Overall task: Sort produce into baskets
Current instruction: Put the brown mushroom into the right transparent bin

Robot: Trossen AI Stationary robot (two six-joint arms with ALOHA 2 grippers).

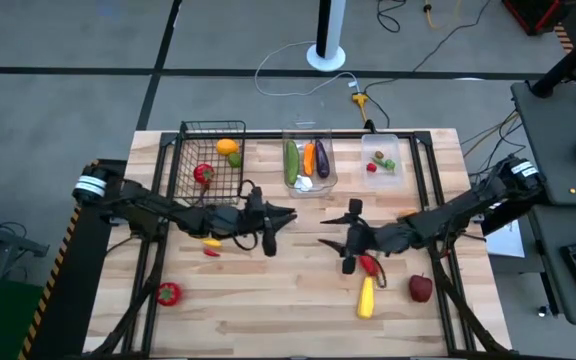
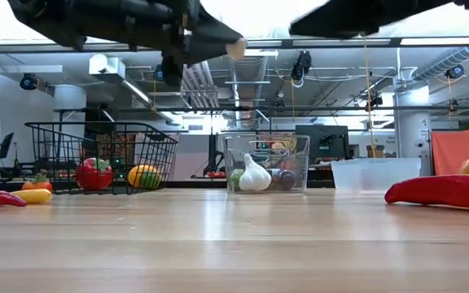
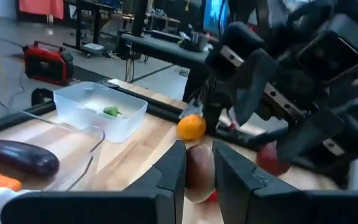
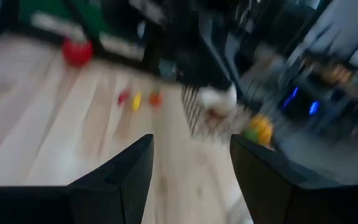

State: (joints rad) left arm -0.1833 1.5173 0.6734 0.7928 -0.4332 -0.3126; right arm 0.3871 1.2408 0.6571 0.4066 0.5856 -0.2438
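My left gripper [image 1: 288,215] hangs above the table's middle, pointing toward the right edge, and is shut on a small pale brown piece of produce [image 3: 198,167]. Opposite it, my right gripper [image 1: 330,240] stands open with nothing between its fingers [image 4: 135,171]. The black wire basket [image 1: 183,165] holds a red pepper [image 2: 94,173], a yellow-orange piece and a green piece [image 2: 142,176]. A tall clear bin [image 1: 333,180] holds a cucumber, an eggplant and garlic [image 2: 255,177]. A shallow clear bin [image 1: 393,142] holds small red and green pieces. My left gripper pinches the small pale brown piece [image 3: 198,155] between its two fingers. The fingers lie level, coming from the table's left side. In the low view the piece [image 2: 236,49] shows at the fingers' free ends. It hangs lifted well clear of the table.
Loose on the table lie a red pepper [image 1: 168,293], small yellow and red peppers [image 1: 211,246], a red chili [image 1: 369,265], a long yellow pepper [image 1: 366,298], a red apple [image 1: 421,288] and an orange piece [image 1: 406,213]. Bare wood lies along the near edge.
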